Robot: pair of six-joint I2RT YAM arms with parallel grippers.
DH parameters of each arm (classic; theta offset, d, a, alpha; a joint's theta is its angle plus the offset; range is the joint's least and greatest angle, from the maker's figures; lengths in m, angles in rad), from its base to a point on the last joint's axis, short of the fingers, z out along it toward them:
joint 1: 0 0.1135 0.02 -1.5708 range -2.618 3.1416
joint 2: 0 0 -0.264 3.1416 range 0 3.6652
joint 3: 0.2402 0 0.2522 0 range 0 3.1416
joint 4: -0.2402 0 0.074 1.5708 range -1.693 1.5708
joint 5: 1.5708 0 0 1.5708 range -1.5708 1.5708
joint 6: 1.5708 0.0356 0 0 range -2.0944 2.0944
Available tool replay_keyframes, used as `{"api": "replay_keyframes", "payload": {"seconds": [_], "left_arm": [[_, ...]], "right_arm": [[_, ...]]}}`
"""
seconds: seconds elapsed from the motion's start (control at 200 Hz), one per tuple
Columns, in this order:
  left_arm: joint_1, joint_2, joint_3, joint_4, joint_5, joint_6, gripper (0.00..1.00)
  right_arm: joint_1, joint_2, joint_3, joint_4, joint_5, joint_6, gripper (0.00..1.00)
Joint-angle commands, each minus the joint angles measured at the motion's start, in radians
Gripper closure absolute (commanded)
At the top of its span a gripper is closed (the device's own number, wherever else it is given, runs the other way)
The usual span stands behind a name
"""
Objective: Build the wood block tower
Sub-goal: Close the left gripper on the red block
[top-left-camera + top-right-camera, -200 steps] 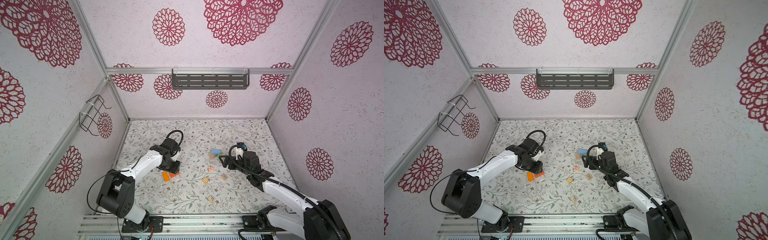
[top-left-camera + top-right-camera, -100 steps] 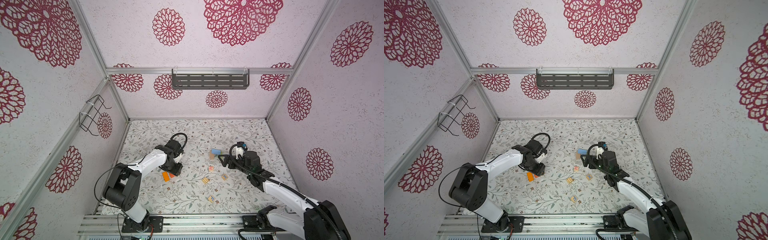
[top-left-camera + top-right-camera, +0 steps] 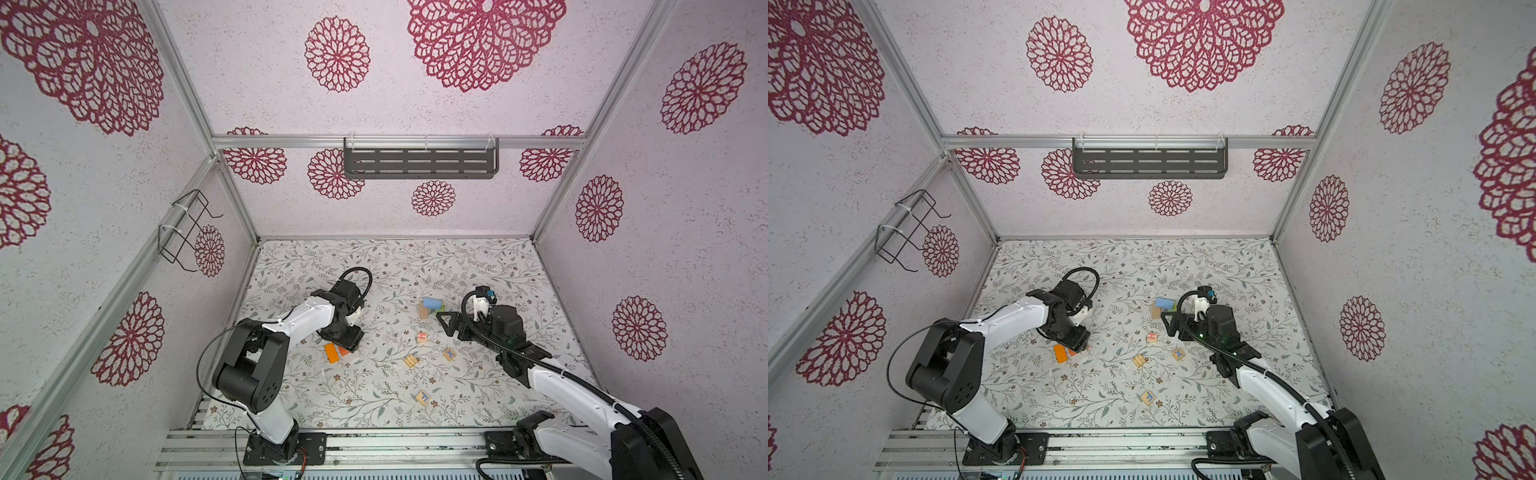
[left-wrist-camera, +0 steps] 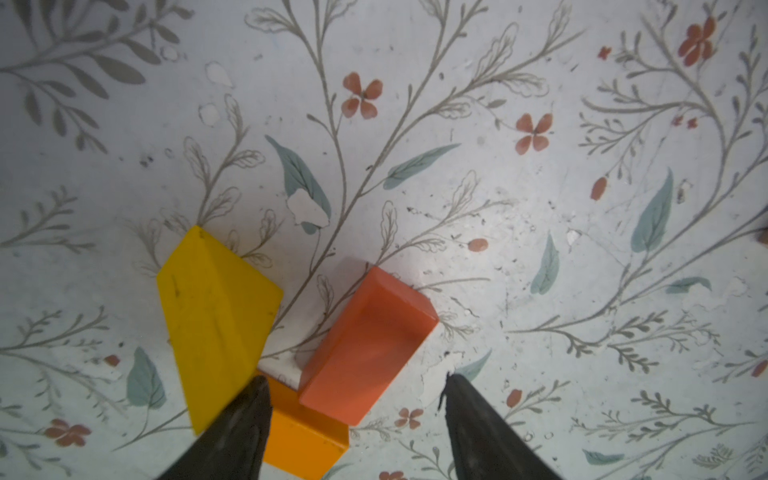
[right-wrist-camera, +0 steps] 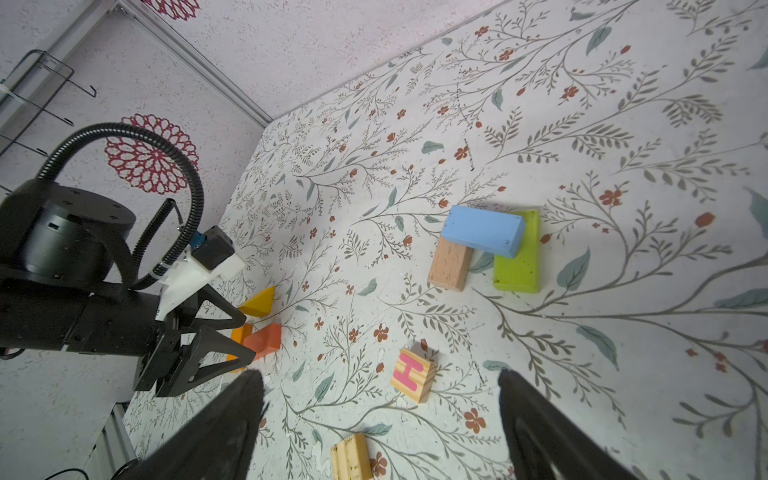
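Left claw [image 4: 355,378] has spread open above orange blocks [image 4: 365,345] on bench [image 4: 540,208], right claw [image 5: 379,374] hangs open, empty, near tower [image 5: 482,230].

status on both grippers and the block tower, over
Left gripper open over red-orange wooden block, not gripping. Right gripper open, empty. Tower: blue wooden bar across tan wooden bar and lime wooden bar. Nothing in the way.

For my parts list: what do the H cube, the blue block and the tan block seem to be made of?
The H cube: bare wood, matte; grain lines show, the pink letter looks printed.
The blue block: probably wood under matte opaque paint; no grain shows.
The tan block: unpainted wood, fine speckled grain.
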Motion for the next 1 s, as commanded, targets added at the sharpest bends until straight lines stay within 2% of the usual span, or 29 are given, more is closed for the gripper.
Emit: {"api": "replay_keyframes", "payload": {"seconds": [0.0, 0.16, 0.365, 0.625, 0.78, 0.996], "left_arm": [[0.0, 0.023, 0.005, 0.026, -0.014, 0.025, 0.32], [-0.004, 0.026, -0.004, 0.033, -0.016, 0.027, 0.36], [-0.018, 0.049, -0.002, 0.027, -0.006, 0.025, 0.52], [-0.057, 0.074, -0.01, 0.023, -0.017, 0.026, 0.55], [-0.067, 0.076, -0.011, 0.019, -0.03, 0.026, 0.67], [-0.08, 0.06, -0.003, 0.003, -0.05, 0.024, 0.75]], "right_arm": [[-0.006, -0.038, 0.0, 0.039, -0.01, 0.012, 0.09], [-0.007, -0.044, -0.002, 0.035, -0.007, 0.01, 0.09], [-0.008, -0.047, -0.003, 0.036, -0.007, 0.01, 0.09], [-0.008, -0.058, -0.007, 0.034, -0.01, 0.01, 0.09], [-0.01, -0.07, -0.008, 0.032, -0.008, 0.011, 0.09], [-0.01, -0.083, -0.01, 0.027, -0.005, 0.01, 0.09]]}}
